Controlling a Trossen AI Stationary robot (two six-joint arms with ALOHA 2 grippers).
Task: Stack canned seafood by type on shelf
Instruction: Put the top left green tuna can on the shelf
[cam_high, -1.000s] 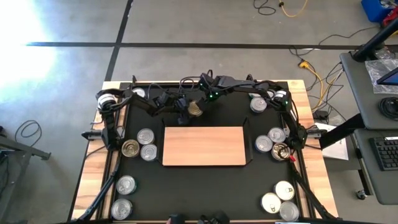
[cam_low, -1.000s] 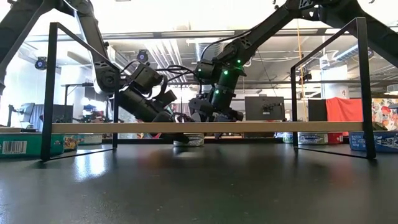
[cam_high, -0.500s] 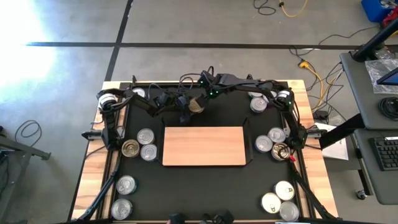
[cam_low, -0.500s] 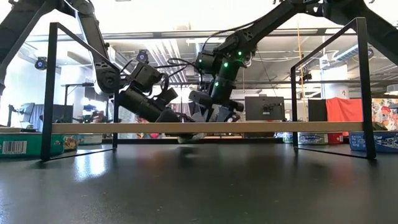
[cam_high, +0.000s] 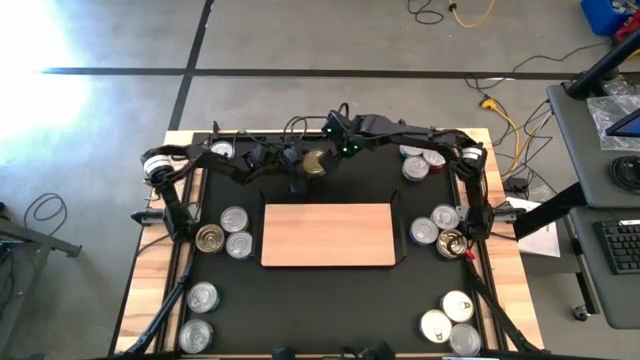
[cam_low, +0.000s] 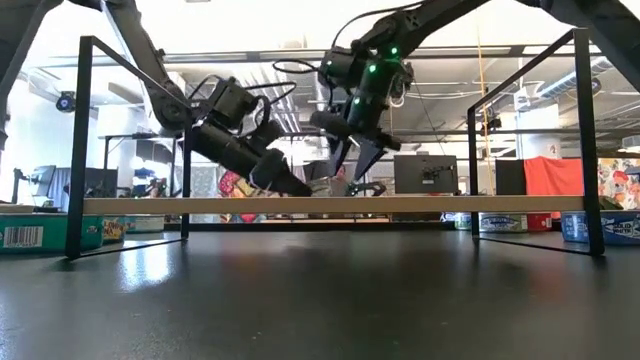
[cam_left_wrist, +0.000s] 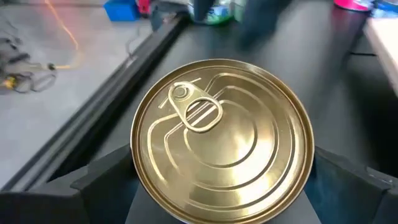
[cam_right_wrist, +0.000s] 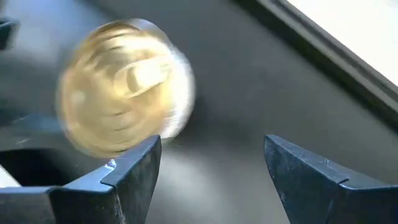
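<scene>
I've got the gold can (cam_high: 314, 164) clamped in my L fingers (cam_left_wrist: 99, 183), lifted off the counter (cam_high: 330, 190) just behind the shelf (cam_high: 328, 234). R gripper (cam_high: 338, 152) sits right beside it, fingers spread, empty. Shelf's toward me, L arm's closest.

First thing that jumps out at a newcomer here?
The gold-topped can held in the left claw, lifted behind the bare wooden shelf at mid-table. The right claw hangs open beside it, holding nothing. Other tins sit in clusters on the black mat at both sides.
</scene>
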